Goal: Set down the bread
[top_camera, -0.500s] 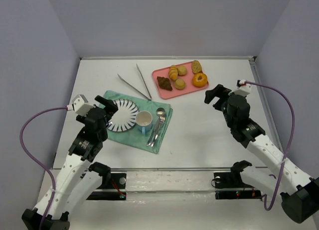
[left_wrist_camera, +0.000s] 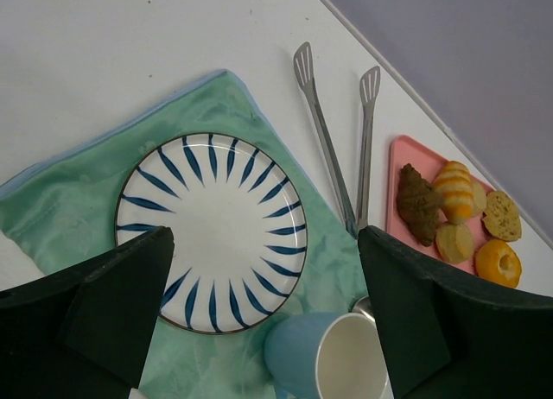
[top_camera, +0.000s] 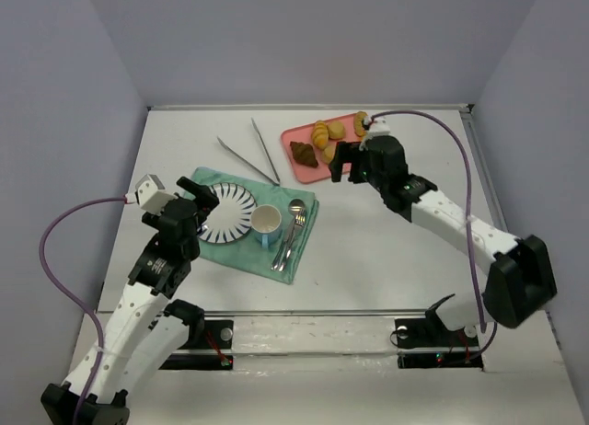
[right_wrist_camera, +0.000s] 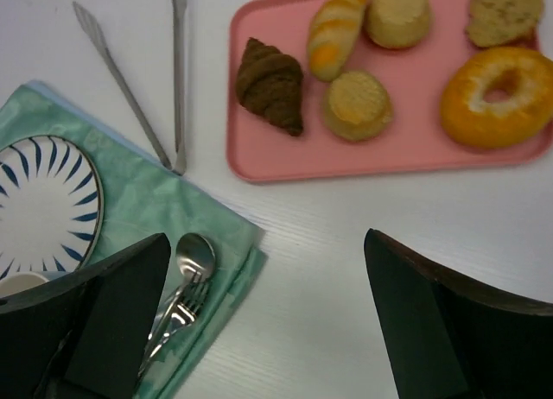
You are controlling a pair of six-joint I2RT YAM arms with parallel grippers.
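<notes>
The right gripper [right_wrist_camera: 266, 243] is spread wide and empty, just short of the pink tray [right_wrist_camera: 406, 157]. The bread [right_wrist_camera: 358, 104] lies on that tray ahead of the jaws, beside the croissant [right_wrist_camera: 273, 84]. The left gripper [left_wrist_camera: 265, 235], equally wide and empty, hangs over the striped plate [left_wrist_camera: 216, 200], apparently not touching it.

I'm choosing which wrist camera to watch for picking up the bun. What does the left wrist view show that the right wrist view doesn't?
Only the left wrist view shows the whole striped plate and the blue cup with its open mouth. Only the right wrist view shows the fork and the spoon's full bowl. Both share the tongs, teal cloth, pink tray, croissant, the round bun beside it, and the donut. The right wrist view sees the pastries closer.
</notes>
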